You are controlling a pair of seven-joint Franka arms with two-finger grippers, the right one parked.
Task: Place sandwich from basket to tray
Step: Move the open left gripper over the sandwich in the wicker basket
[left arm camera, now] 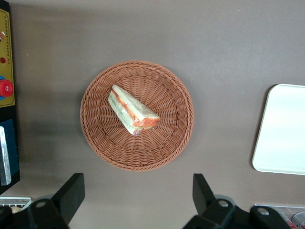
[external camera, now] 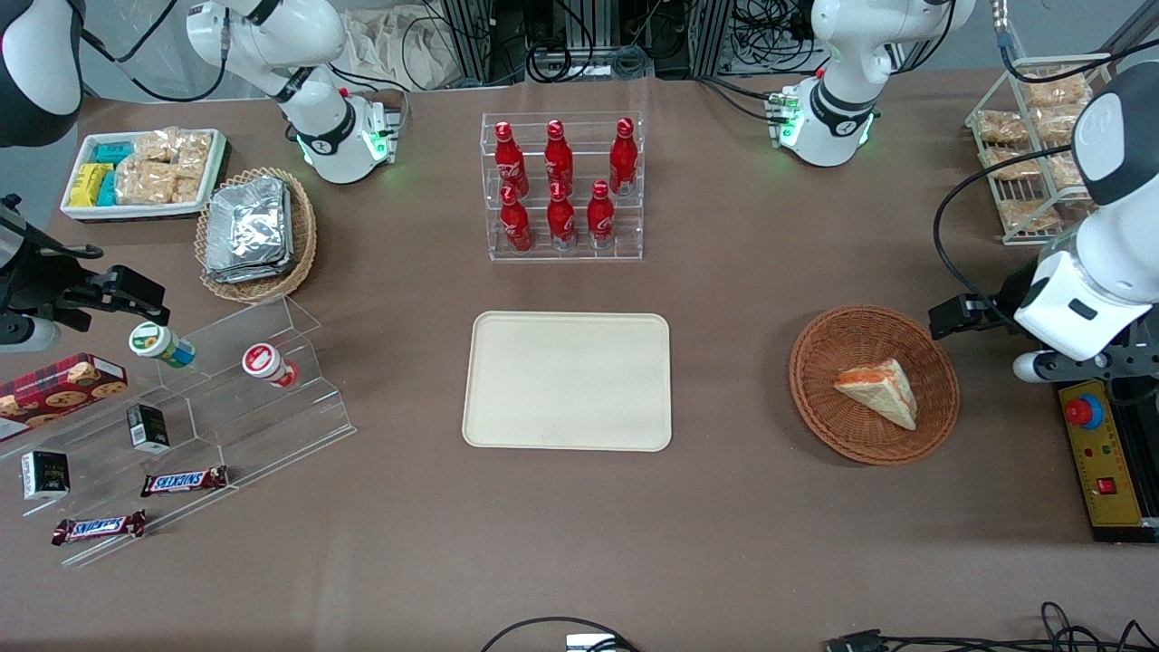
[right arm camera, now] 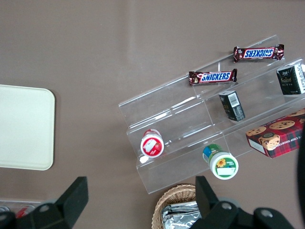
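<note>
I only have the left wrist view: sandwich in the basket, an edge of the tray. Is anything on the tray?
Observer: No. The front view shows the whole tray bare; the sandwich lies in the basket.
Operator: What stands near the tray?
Observer: A rack of red bottles, farther from the front camera than the tray.
Operator: Where's the gripper?
Observer: The gripper, open, hangs high above the basket, toward the working arm's end.

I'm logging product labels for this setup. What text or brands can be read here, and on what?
"SNICKERS": on two brown candy bars on the clear acrylic stepped stand.
"CHIP": partly legible on the red plaid cookie box.
Red bottles: white script, too small to read.
Small black boxes: print unreadable.
The open left gripper hovers above the reddish-brown wicker basket.
</note>
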